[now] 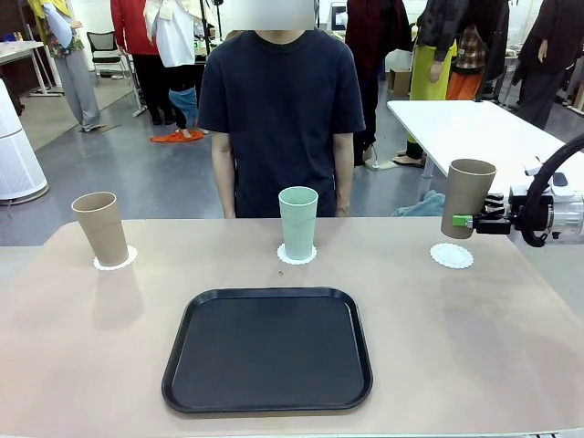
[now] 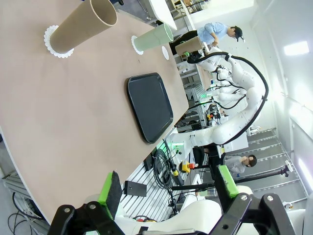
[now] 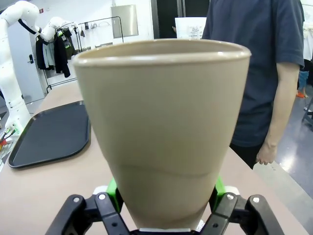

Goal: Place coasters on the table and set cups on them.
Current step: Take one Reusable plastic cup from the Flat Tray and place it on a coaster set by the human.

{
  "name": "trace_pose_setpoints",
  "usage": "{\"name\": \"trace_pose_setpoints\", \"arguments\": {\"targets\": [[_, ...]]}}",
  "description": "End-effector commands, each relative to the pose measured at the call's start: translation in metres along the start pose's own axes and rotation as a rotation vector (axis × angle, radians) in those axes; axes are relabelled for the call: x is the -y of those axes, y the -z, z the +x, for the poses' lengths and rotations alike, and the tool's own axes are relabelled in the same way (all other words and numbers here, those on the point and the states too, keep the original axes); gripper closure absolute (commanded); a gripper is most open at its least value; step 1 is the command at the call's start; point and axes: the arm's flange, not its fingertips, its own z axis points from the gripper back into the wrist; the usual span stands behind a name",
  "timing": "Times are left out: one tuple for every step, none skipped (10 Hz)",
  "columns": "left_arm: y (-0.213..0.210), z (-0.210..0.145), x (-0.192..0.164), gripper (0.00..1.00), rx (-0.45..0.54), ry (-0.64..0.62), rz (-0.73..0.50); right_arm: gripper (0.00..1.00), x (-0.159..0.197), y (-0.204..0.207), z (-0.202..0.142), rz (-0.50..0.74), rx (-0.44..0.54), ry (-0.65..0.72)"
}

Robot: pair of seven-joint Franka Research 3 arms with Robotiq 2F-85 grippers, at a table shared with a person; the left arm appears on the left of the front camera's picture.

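The black tray [image 1: 267,350] sits in the middle of the beige tabletop [image 1: 82,338], on the robot's side, and everything else can be placed from it. Beyond the tray's far edge, straight toward the person [image 1: 281,109] in the dark T-shirt, the mint green cup [image 1: 297,224] stands upright on its white coaster [image 1: 297,255]. Well off to the tray's far left a tan cup [image 1: 101,229] stands on a second coaster [image 1: 115,259], leaning a little in the camera's view.

To the tray's far right lies the third coaster [image 1: 452,255], bare. Just above it, off the tabletop, the right tool [image 1: 467,221] has the other tan cup [image 1: 467,198] pinched low on its body between its green pads [image 3: 113,188], mouth up and roughly upright. From the right wrist camera that cup looms large, with the tray behind it to one side and the person's arm to the other.

The left tool [image 2: 168,188] hangs back from the tray over the tabletop's near corner, its fingers spread wide with nothing between them.
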Motion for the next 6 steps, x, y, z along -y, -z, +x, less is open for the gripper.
{"name": "trace_pose_setpoints", "arguments": {"targets": [[-0.002, -0.001, 0.003, 0.0, 0.001, 0.003, -0.005, 0.19, -0.001, 0.0, 0.001, 0.0, 0.0, -0.004], [-0.002, -0.001, 0.003, 0.0, 0.001, 0.003, -0.005, 0.19, 0.0, 0.0, 0.0, 0.0, 0.0, 0.0], [-0.002, -0.001, 0.003, 0.0, 0.001, 0.003, -0.005, 0.19, 0.003, -0.007, -0.007, 0.052, 0.016, 0.016], [-0.002, -0.001, 0.003, 0.0, 0.001, 0.003, -0.005, 0.19, 0.004, -0.012, -0.015, 0.096, 0.034, 0.006], [-0.002, -0.001, 0.003, 0.0, 0.001, 0.003, -0.005, 0.19, 0.01, -0.012, -0.019, 0.101, 0.045, 0.004], [-0.002, -0.001, 0.003, 0.0, 0.001, 0.003, -0.005, 0.19, 0.011, -0.012, -0.027, 0.126, 0.044, 0.004]]}}
